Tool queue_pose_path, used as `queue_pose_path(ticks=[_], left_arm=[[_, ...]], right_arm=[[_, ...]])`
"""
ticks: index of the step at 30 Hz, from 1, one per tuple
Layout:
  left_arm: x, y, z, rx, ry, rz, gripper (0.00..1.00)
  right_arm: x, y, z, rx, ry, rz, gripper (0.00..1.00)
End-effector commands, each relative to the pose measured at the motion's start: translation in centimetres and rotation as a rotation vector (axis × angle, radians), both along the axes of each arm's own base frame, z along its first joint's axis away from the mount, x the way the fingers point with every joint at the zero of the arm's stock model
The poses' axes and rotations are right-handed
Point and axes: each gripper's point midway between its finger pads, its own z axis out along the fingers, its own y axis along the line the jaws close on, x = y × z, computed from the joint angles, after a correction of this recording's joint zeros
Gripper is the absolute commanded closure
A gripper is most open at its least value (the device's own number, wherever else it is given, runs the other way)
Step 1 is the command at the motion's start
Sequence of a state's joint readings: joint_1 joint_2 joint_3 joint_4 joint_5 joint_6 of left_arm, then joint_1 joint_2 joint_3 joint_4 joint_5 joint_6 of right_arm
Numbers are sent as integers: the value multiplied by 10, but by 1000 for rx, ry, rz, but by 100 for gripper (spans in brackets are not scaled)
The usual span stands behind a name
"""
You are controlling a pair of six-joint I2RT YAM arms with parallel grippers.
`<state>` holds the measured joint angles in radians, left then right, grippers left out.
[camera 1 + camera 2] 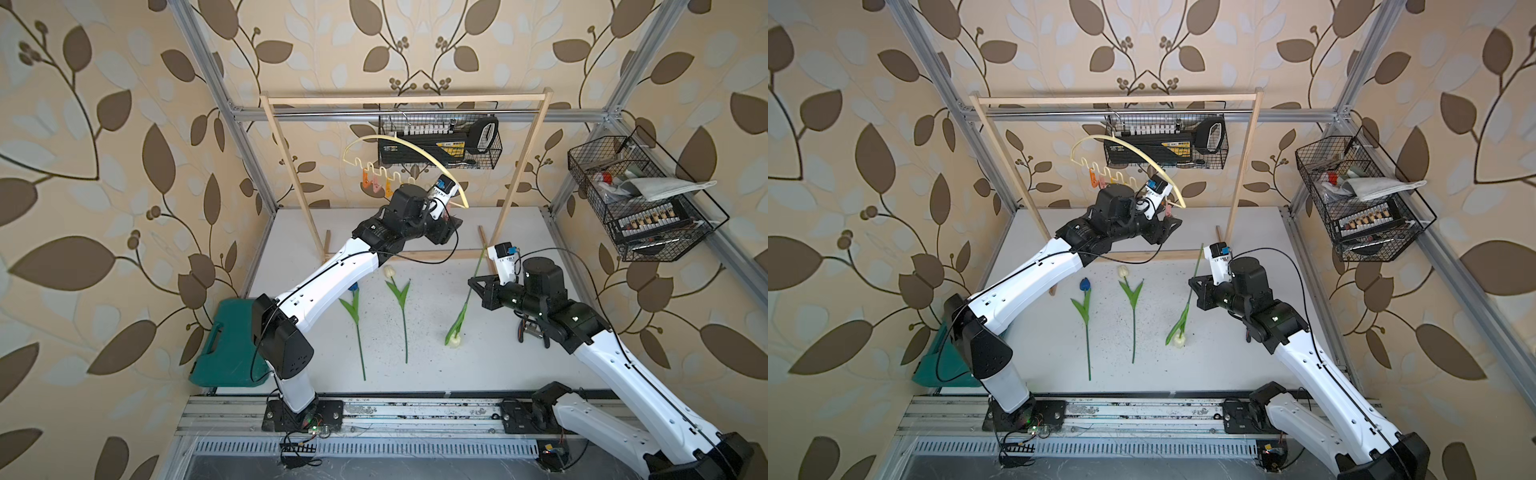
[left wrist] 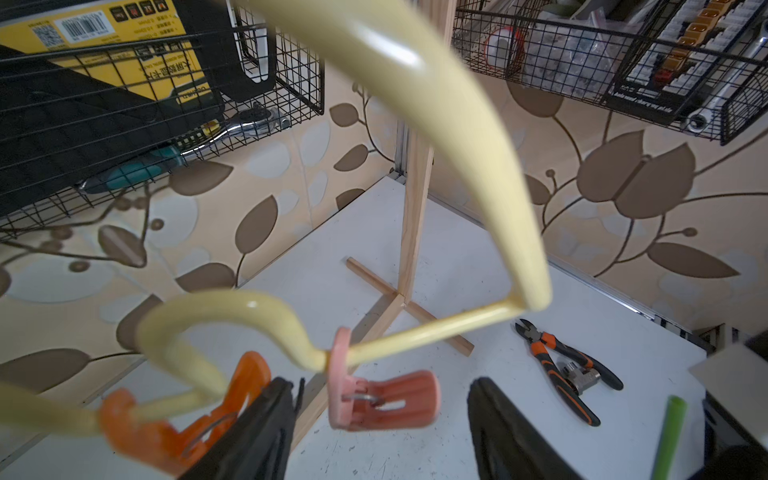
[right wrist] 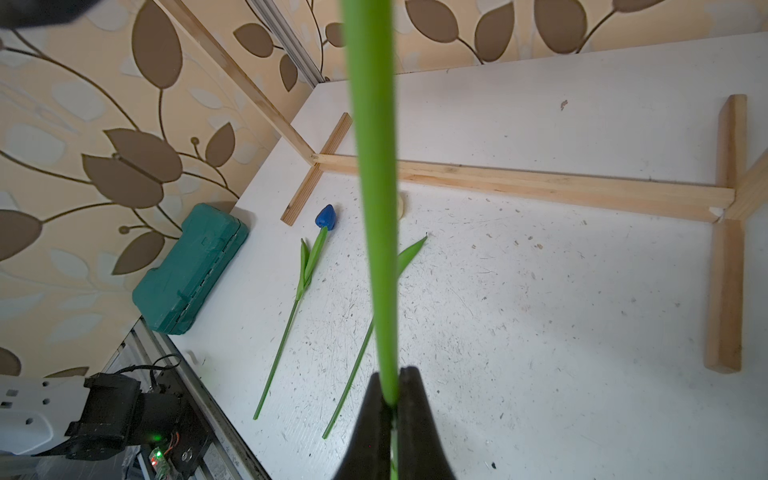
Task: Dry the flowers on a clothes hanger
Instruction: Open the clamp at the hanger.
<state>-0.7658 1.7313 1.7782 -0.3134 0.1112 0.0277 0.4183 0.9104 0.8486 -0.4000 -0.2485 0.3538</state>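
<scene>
Tulip stem (image 1: 468, 297) pinched tight in my right gripper (image 3: 390, 392), cream head hanging down to the bench (image 1: 519, 353); my left gripper (image 2: 382, 390) spread either side of a pink clip (image 2: 386, 399) on the hanger (image 1: 399, 143), which hangs in the wooden rack (image 1: 289, 166) at the back edge; blue tulip (image 1: 1086, 284) and cream tulip (image 1: 389, 272) lie flat mid-bench.

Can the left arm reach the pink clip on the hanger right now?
Probably yes: the left tool is open and the pink clip hangs just ahead of its gap, with nothing between them.
</scene>
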Motion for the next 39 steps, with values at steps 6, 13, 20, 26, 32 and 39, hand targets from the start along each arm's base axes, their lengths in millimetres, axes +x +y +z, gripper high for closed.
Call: queue_pose_path(ticks=[6,13,20,26,32,39], left_arm=[[1,-4,31,-46,-73,-17,31],[3,-5,31,-45,-78,-15,32],[4,-7,32,-43,-79,-16,38],[6,-6,34,-44,-81,-10,44],[6,-7,36,-48,-76,-9,47],[5,-5,38,-47,-80,-4,52]], right_arm=[[2,3,15,16,-35,21,95],[2,3,16,18,-34,23,94],[2,3,16,18,-35,23,94],[2,3,16,20,-33,24,95],[2,4,16,22,-32,27,94],[2,4,18,25,-35,27,94]])
